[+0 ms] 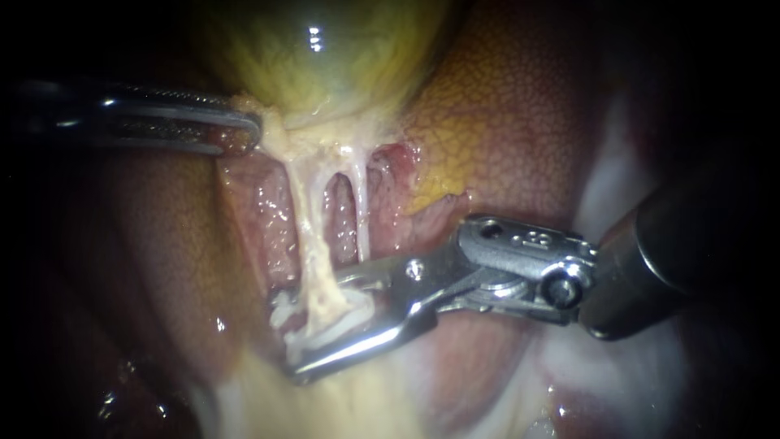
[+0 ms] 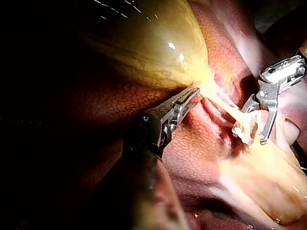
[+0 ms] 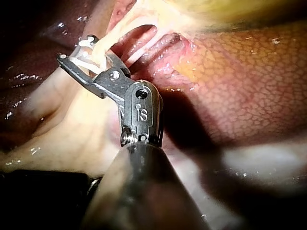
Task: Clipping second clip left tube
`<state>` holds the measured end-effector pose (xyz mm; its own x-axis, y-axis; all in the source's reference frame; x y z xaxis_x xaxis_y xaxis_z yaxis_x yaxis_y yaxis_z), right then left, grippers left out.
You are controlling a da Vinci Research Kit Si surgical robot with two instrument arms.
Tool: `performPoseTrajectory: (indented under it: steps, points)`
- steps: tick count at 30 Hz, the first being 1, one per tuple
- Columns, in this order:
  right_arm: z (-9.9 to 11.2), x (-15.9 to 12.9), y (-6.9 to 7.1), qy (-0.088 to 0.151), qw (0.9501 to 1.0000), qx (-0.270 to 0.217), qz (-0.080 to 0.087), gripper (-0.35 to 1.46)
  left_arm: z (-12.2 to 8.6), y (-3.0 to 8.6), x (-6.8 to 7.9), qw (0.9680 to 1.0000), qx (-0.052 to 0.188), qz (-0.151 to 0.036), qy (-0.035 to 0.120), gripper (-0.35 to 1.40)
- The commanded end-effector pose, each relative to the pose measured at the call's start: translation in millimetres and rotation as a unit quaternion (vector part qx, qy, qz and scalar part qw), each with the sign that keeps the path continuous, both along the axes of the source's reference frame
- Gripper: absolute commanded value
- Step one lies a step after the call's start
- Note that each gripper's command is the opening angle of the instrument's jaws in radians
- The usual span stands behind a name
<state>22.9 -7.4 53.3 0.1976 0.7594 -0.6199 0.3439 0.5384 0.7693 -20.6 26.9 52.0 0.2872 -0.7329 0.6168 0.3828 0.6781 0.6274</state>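
The yellow-green gallbladder (image 1: 325, 49) hangs over two pale tubes. The thick left tube (image 1: 309, 236) runs down from its neck, and the thin right tube (image 1: 361, 211) lies just beside it. My left instrument (image 1: 248, 134) comes in level from the left, its jaws shut on the tissue at the gallbladder's neck. My right instrument (image 1: 305, 333) reaches across from the right. Its jaws stand apart around the lower left tube, gripping a white clip (image 1: 357, 315) that wraps the tube. The right wrist view shows the same jaws (image 3: 76, 48) straddling the tube (image 3: 103, 52).
Mottled orange-brown liver (image 1: 504, 122) lies to the right of and behind the tubes, and raw pink tissue (image 1: 272, 219) lines the gap around them. Pale fatty tissue (image 1: 325, 406) spreads below the clip. The right instrument's dark shaft (image 1: 674, 244) covers the right side.
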Motion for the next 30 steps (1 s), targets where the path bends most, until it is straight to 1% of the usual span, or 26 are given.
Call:
performPoseTrajectory:
  steps: [1,3,7,14,15,16,20,25,30]
  points:
    - [0.0,0.1,0.1,0.0,1.0,0.0,0.001,0.31,0.0,0.0,0.0,1.0,0.0,0.0,0.0,-0.35]
    - [0.0,0.3,0.2,-0.001,1.0,0.0,0.001,0.27,0.0,0.0,0.0,1.0,0.0,0.0,0.0,-0.35]
    - [0.2,0.3,0.4,-0.001,1.0,0.0,0.002,0.08,0.0,0.0,0.0,1.0,0.0,0.0,0.0,-0.35]
    - [0.3,0.4,0.5,-0.001,1.0,0.003,0.0,-0.14,0.0,0.0,0.0,1.0,0.0,0.0,0.0,-0.35]
    - [0.3,0.4,0.5,-0.001,1.0,0.003,0.0,-0.2,0.0,0.0,0.0,1.0,0.0,0.0,0.0,-0.35]
    - [0.3,0.4,0.5,-0.001,1.0,0.003,0.0,-0.33,0.0,0.0,0.0,1.0,0.0,0.0,0.0,-0.35]
    - [0.5,0.6,0.7,-0.003,1.0,0.009,-0.001,-0.35,0.0,0.0,0.0,1.0,0.0,0.0,0.0,-0.35]
    - [0.7,0.9,0.5,-0.001,0.9999,0.01,-0.006,-0.35,0.0,0.0,0.0,1.0,0.0,0.0,0.0,-0.35]
    - [0.7,0.9,0.5,-0.001,0.9999,0.01,-0.007,-0.35,0.0,0.0,0.0,1.0,0.0,0.0,0.0,-0.35]
